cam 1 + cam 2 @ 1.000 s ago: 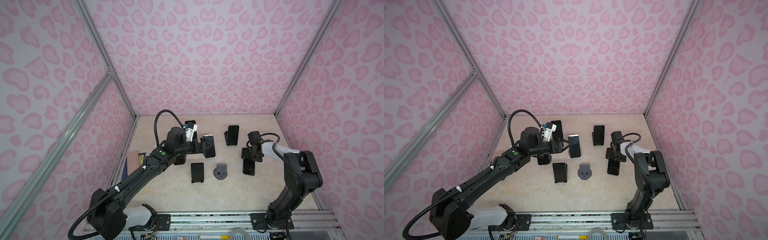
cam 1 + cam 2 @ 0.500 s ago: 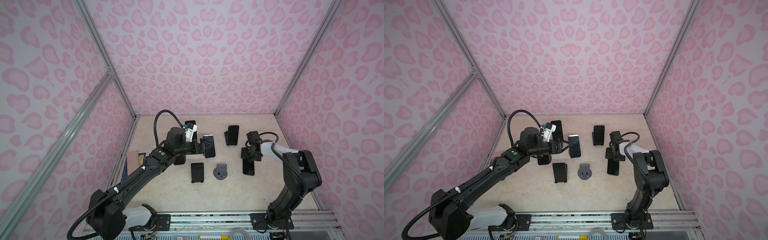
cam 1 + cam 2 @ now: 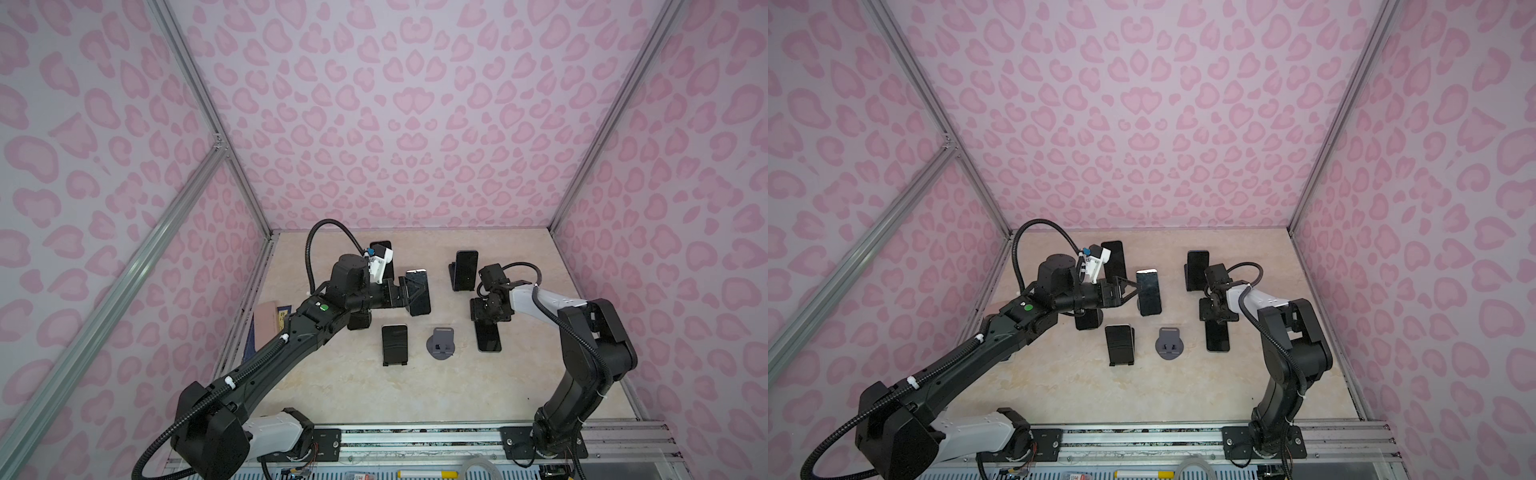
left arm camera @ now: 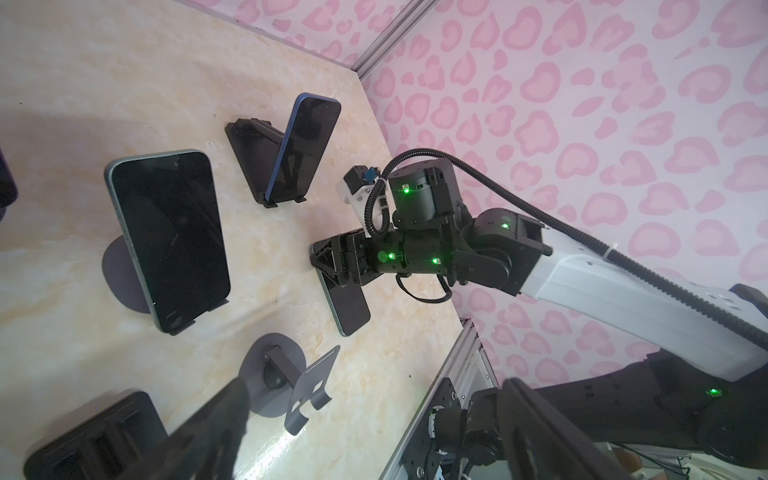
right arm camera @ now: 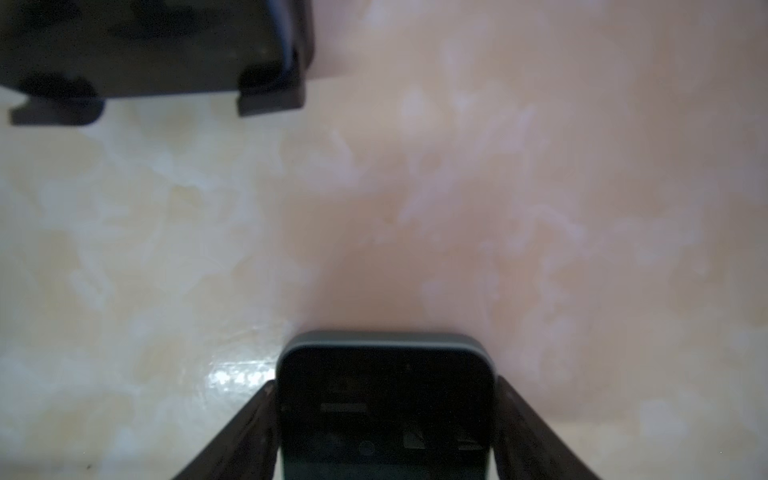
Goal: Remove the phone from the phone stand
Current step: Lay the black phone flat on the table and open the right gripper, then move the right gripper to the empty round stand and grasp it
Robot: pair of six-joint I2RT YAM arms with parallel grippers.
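Now that your right gripper's (image 5: 384,399) jaws have tightened onto the phone (image 3: 489,338) lying flat on the desk (image 3: 353,395), it looks clear of the stand (image 3: 440,343); your left gripper's (image 3: 1131,291) jaws gape empty.

The left arm (image 3: 286,353) is showing black shells, a white base link (image 3: 270,432) and a green mark (image 3: 323,308). Ribbed black cable (image 3: 308,262) is running along it. The right arm (image 3: 590,345) is wearing a white forearm cover (image 3: 548,301).

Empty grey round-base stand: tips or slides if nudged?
Probably slides: the grey stand has a wide round base and a low plate. Likely light, since the plate looks like thin sheet. The glossy table should offer little friction.
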